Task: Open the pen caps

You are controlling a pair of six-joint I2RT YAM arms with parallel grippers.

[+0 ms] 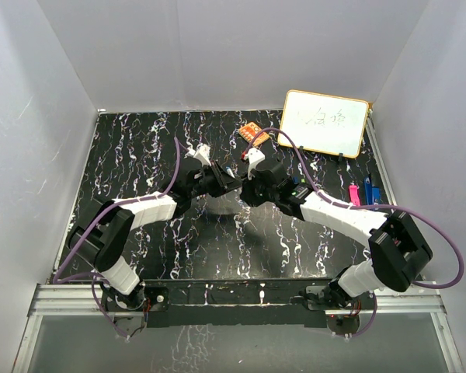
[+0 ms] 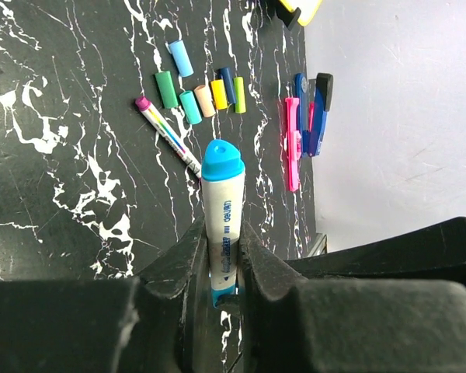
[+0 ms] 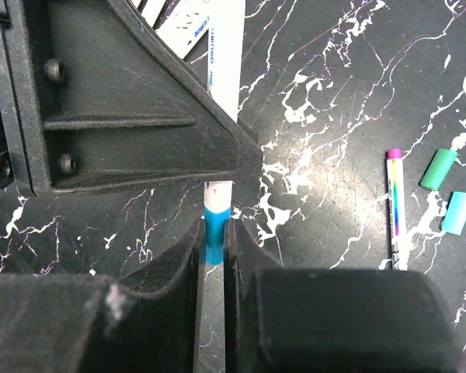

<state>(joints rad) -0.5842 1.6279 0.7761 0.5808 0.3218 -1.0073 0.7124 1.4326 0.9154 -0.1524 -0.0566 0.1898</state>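
Counter (image 2: 62,194) holds loose caps (image 2: 190,106) — left claw (image 2: 221,241) grips a marker barrel (image 2: 221,210), right claw (image 3: 215,233) pinches its blue cap (image 3: 216,217), not yet off.

1. The left gripper (image 2: 221,233) has both fingers (image 2: 179,272) pressed against a white marker (image 2: 222,206), which tilts up toward the camera between them.
2. A blue plug (image 2: 221,159) tops the marker's near end, and another bit of blue shows low down between the fingers.
3. Beyond it, loose caps (image 2: 205,100) lie in a ragged row on the black marbled bench (image 2: 54,194): light blue, green, teal, tan, yellow, navy and lime, most of them touching a neighbour.
4. A thin white pen (image 2: 171,138) with a magenta tip lies slantwise just beside the green cap.
5. Along the bench's right edge, by the white wall (image 2: 404,101), a pink piece (image 2: 292,148) and blue pieces (image 2: 318,113) lie side by side. I cannot tell what they are.
6. At the far right corner, a yellow-rimmed thing (image 2: 307,9) pokes into sight.
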